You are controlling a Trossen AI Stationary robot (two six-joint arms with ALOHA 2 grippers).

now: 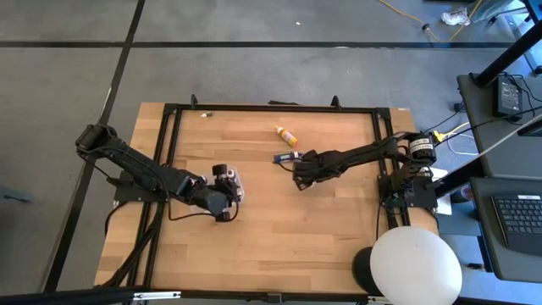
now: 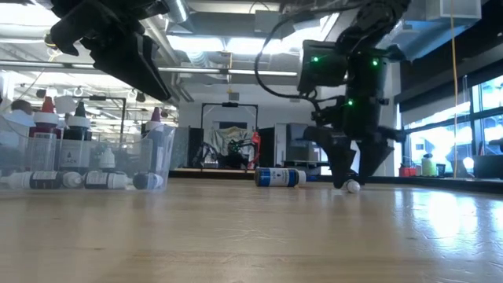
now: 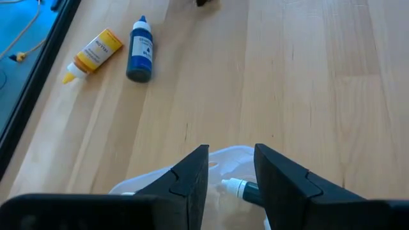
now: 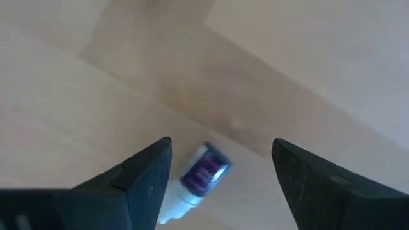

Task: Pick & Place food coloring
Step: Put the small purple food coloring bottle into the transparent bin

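A clear tray at the table's left middle holds several food coloring bottles, some upright and some lying. My left gripper hovers above the tray's edge, its fingers a little apart with nothing between them. A yellow bottle and a blue bottle lie on their sides on the wood. My right gripper points down near the table's middle, wide open. A small purple bottle with a white cap lies on the table between its fingers, untouched.
The black frame rails run around the tabletop. A white round lamp head stands at the near right corner. Bare wood lies between the tray and the right gripper and along the near side.
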